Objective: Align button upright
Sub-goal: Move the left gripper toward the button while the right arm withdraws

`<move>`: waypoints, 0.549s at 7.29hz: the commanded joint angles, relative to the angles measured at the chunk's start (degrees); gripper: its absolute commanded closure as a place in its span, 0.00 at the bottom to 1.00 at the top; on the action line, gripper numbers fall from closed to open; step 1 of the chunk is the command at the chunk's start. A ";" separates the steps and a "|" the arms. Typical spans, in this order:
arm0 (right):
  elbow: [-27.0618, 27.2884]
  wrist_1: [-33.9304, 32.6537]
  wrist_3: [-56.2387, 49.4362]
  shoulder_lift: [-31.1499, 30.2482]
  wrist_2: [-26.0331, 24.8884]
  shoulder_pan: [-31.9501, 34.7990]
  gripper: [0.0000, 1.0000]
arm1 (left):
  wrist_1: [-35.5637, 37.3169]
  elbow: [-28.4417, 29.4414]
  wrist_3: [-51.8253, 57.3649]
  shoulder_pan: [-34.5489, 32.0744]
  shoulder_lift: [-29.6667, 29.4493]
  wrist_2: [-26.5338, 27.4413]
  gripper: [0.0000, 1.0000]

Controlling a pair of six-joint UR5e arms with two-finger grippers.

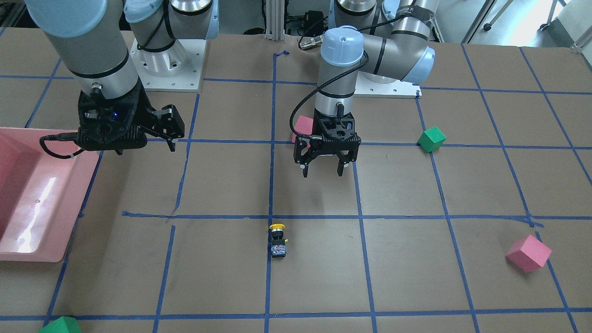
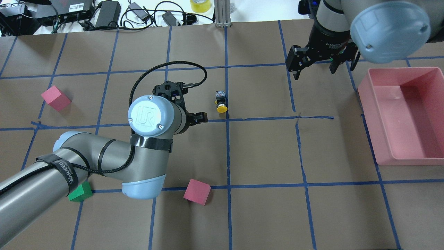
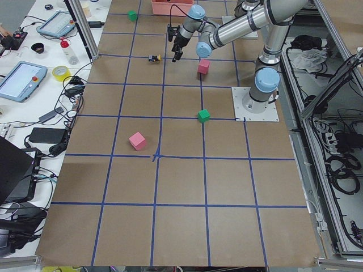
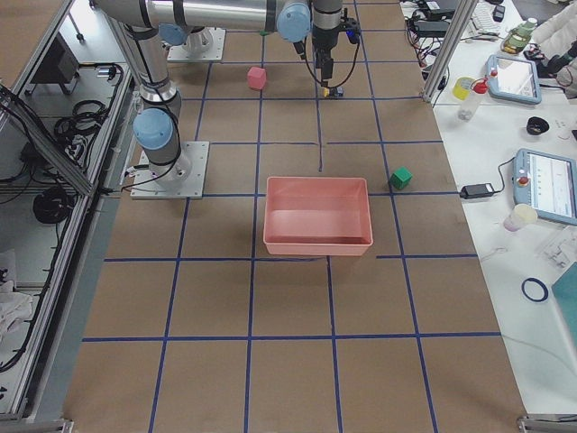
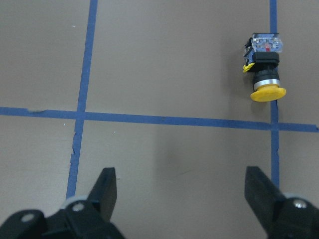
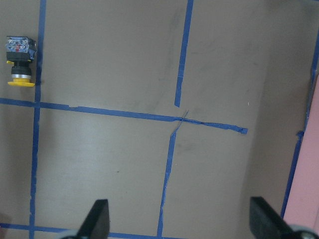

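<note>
The button lies on its side on the brown table, on a blue tape line. Its yellow cap points toward the robot's base and its grey block base points away. It also shows in the overhead view, the left wrist view and the right wrist view. My left gripper is open and empty, above the table, a little short of the button and to its side. My right gripper is open and empty, high above the table and far from the button.
A pink bin stands at the robot's right. Pink cubes and a green cube lie on the left arm's side. Another green cube lies at the far edge. Blue tape lines grid the table.
</note>
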 commanded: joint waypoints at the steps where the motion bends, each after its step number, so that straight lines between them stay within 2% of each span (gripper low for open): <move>1: 0.48 1.47 0.00 -1.28 -0.31 -0.93 0.00 | 7.82 0.51 -1.49 -1.57 -4.99 0.09 0.14; 4: 0.48 2.97 -0.08 -2.24 -0.14 -2.34 0.00 | 16.81 5.85 0.17 -4.46 -13.51 2.36 0.14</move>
